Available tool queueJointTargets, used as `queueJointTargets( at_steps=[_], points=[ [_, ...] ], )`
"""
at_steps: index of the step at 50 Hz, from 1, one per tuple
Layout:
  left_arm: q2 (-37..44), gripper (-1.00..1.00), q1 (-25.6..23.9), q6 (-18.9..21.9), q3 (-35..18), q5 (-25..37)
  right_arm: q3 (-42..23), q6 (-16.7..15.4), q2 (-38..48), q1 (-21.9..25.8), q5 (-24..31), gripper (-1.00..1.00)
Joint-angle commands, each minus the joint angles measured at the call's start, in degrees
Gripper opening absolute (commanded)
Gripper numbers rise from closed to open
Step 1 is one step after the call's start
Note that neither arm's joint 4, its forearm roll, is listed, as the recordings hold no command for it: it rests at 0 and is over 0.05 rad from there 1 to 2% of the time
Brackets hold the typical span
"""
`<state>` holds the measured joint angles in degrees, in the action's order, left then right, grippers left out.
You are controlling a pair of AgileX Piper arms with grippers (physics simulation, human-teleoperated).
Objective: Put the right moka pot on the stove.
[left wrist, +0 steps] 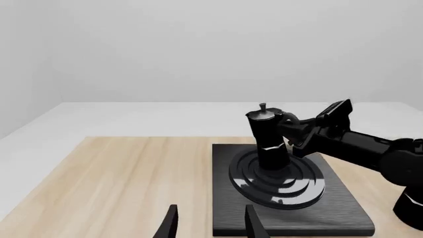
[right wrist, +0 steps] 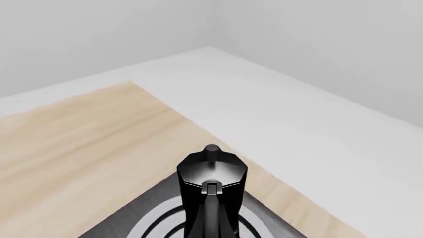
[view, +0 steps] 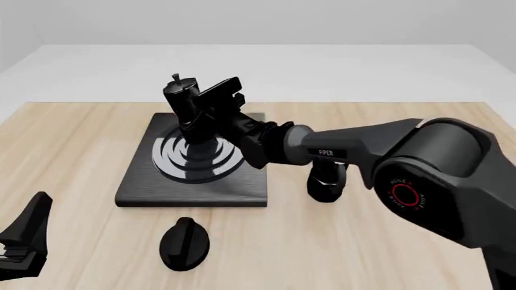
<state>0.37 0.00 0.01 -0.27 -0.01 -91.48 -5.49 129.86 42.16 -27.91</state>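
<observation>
— Counting from the biggest down, what did you get?

— One wooden table (view: 306, 254), one stove (view: 145, 187) left of centre in the front view, two arms, two moka pots and one small black dial (view: 185, 241) low in the frame, in front of the stove's near edge.

— And where did the right moka pot (view: 181, 99) stand?

— On the stove, at the middle of the burner rings (view: 173, 158), toward the upper left of the front view. I could not tell whether its base touched the rings. The second moka pot (view: 327, 184) stood on the wood just right of the stove, half hidden behind the right arm.

— Anything inside the pots?

— Their insides were hidden. The lid of the pot on the stove was down, with its single knob (right wrist: 211, 148) on top.

— Which way did that pot point?

— It was tilted a little, its top leaning to the left of the front view, away from the right gripper. Its handle (right wrist: 210, 213) turned toward the right of the front view, back along the right arm.

— The grippers?

— The right gripper (view: 205, 118) was pinched on that handle, just right of the pot's body. The left gripper (left wrist: 210, 225) sat at the lower left corner of the front view, well apart from the stove, its two fingers spread and holding nothing.
</observation>
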Motion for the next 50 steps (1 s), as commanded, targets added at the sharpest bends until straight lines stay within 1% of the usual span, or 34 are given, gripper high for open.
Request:
queueJointTargets(
  at_steps=[1, 5, 11, 13, 20, 28, 36, 47, 48, 50],
  points=[
    [0.01, 1.0, 0.01, -0.02, 0.0, 0.0, 0.06, 0.31, 0.69, -0.28, -1.08, -1.0],
    [0.01, 1.0, 0.0, 0.01, 0.0, 0.0, 0.95, 0.31, 0.31, -0.48, -1.35, -1.0],
    [0.0, 1.0, 0.01, -0.01, 0.0, 0.0, 4.29, 1.28, -0.23, -1.02, -3.67, -1.0],
    [0.0, 1.0, 0.0, -0.01, 0.0, 0.0, 5.44, 1.17, -0.39, -0.99, -4.36, -1.0],
    [0.01, 1.0, 0.0, 0.0, 0.0, 0.0, 9.83, 3.04, -1.05, -1.96, -7.36, -1.0],
    [-0.01, 1.0, 0.0, 0.0, 0.0, 0.0, 14.52, 3.82, -2.3, -1.92, -9.52, -1.0],
    [0.0, 1.0, 0.0, -0.01, 0.0, 0.0, 16.44, 4.18, -2.4, -2.2, -10.31, -1.0],
    [0.01, 1.0, 0.0, -0.01, 0.0, 0.0, 17.07, 4.66, -2.05, -3.0, -10.79, -1.0],
    [-0.01, 1.0, 0.0, 0.01, 0.0, -0.01, 17.39, 5.36, -2.41, -3.53, -10.96, -1.0],
    [0.01, 1.0, 0.01, 0.01, 0.0, 0.0, 17.45, 5.52, -2.39, -3.67, -11.08, -1.0]
  ],
)
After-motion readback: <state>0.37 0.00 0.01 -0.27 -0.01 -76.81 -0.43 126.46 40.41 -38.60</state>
